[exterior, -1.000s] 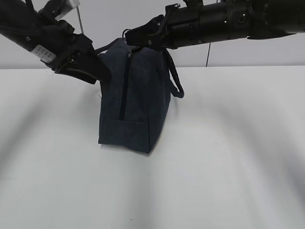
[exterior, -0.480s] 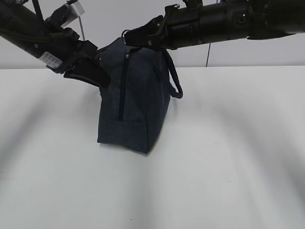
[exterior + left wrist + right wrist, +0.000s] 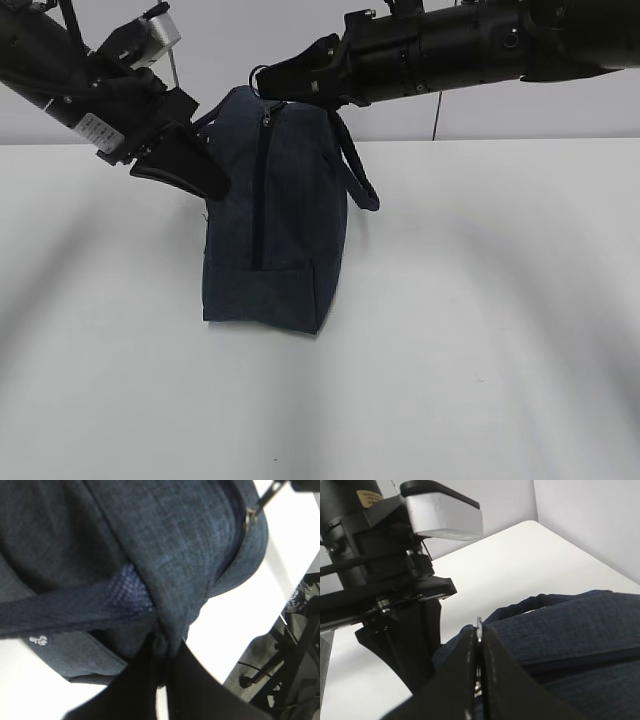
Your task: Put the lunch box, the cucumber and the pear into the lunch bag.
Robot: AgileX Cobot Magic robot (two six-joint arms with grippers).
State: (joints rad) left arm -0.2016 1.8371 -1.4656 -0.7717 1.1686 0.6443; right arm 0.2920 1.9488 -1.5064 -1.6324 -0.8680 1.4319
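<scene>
The dark navy lunch bag (image 3: 275,210) stands end-on on the white table, its zipper (image 3: 260,190) running down the near end. My left gripper (image 3: 205,180) is shut on the bag's fabric at its left side; in the left wrist view the fabric (image 3: 165,645) is pinched between the dark fingers. My right gripper (image 3: 268,82) is shut on the metal ring pull (image 3: 479,625) at the top of the bag. One loop handle (image 3: 358,170) hangs on the right. The lunch box, cucumber and pear are out of view.
The white table (image 3: 480,330) spreads around the bag. A grey wall stands behind. The left arm (image 3: 90,90) and right arm (image 3: 470,45) reach in from the upper corners. The table's edge and cables show in the left wrist view (image 3: 290,645).
The bag has swung from a tilt to nearly upright and shifted slightly left. The left gripper closed on the fabric; the right gripper holds at the top.
</scene>
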